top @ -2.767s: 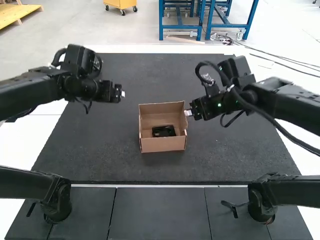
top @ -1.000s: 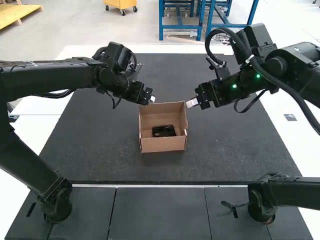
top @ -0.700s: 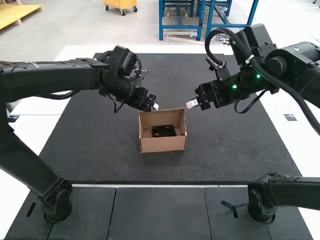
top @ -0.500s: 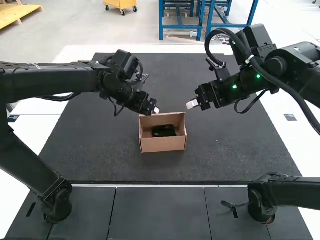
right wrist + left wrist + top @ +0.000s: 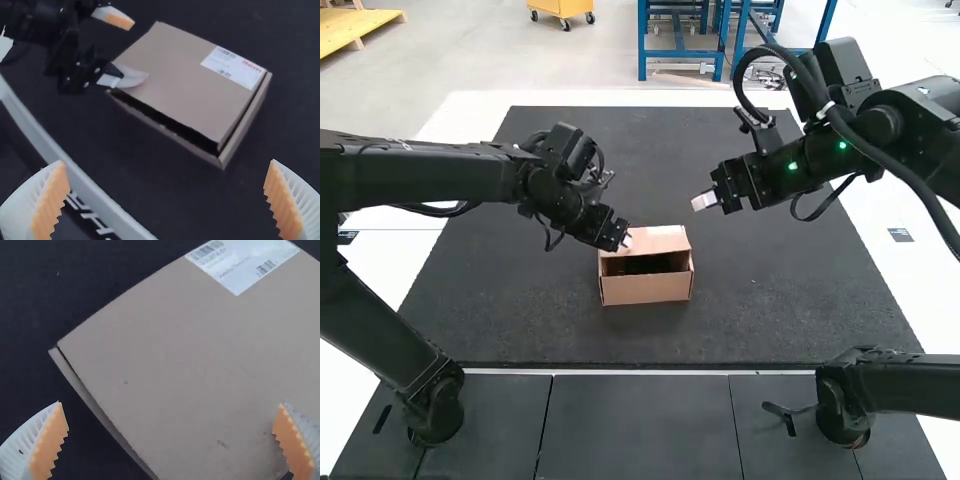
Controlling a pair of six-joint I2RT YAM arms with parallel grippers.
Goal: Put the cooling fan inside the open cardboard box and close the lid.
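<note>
cardboard box [image 5: 646,285] lid [image 5: 656,240] nearly shut under open left jaws; right jaws open, empty

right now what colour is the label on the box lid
The label is white with small print; right wrist view shows it best.

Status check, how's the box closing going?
Left gripper open, finger on lid. Right gripper open, hovering clear. Lid nearly down on cardboard box, gap along one edge.

Looks like a robotics workshop or lab: black mat [image 5: 520,300] over a white table [image 5: 910,290], left arm base [image 5: 430,400] and right arm base [image 5: 845,405] at the near edge, bare concrete floor [image 5: 450,50], blue steel frames [image 5: 720,40] and yellow cart [image 5: 560,10] far behind.
</note>
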